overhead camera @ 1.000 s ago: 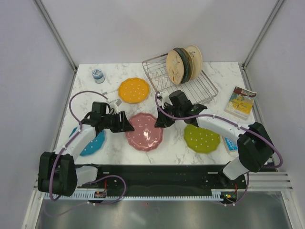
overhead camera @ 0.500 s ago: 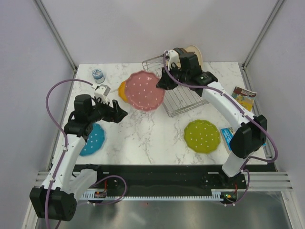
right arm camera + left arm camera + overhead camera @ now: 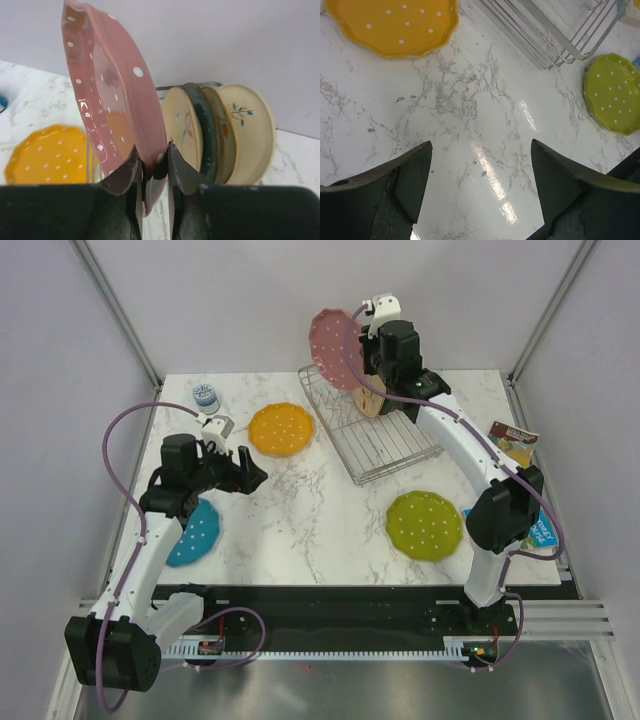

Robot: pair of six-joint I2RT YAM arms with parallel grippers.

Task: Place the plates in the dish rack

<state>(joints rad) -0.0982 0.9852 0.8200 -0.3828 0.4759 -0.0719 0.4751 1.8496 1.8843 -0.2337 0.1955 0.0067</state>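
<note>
My right gripper (image 3: 367,358) is shut on the rim of the pink dotted plate (image 3: 334,348) and holds it on edge, high above the far left end of the silver wire dish rack (image 3: 385,435). In the right wrist view the pink plate (image 3: 110,100) stands between my fingers, left of the painted plates. The orange plate (image 3: 281,428) lies flat left of the rack, the lime green plate (image 3: 425,525) at near right, the blue plate (image 3: 196,532) at near left under my left arm. My left gripper (image 3: 247,476) is open and empty over bare marble (image 3: 480,145).
Beige, dark green and cream plates (image 3: 220,132) stand upright at the rack's far end. A small blue-lidded jar (image 3: 205,397) sits at the far left. Colourful books (image 3: 510,444) lie along the right edge. Grey walls enclose the table.
My right gripper has lifted the pink plate from the table's middle up and back, tilting it on edge above the rack. My left arm has risen; its gripper has opened wider.
</note>
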